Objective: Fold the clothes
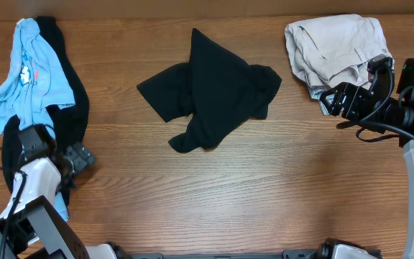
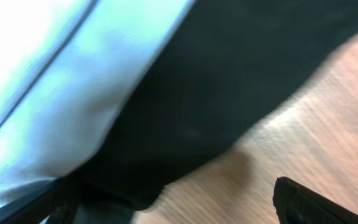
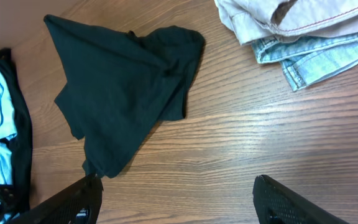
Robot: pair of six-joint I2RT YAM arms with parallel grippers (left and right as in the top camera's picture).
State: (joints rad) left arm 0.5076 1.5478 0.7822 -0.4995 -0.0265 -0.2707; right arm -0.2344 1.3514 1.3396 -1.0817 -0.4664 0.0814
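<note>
Brown wood-grain table (image 1: 279,194) w/ lighter tan surface (image 1: 157,7) past far edge.

a shirt (image 1: 210,90) lies on the table (image 1: 264,194) between left pile (image 1: 42,79) and right pile (image 1: 333,50).

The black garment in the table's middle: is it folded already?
Not folded. The black garment lies crumpled, with an irregular outline and loose corners sticking out.

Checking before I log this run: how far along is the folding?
Done: nothing clearly. The beige garment over denim on the right looks bundled, not neatly folded.
In hand: nothing. The left gripper, by the light blue shirt and black garment, and the right gripper are both open.
Left: the black shirt mid-table lies crumpled, plus both side piles.
</note>
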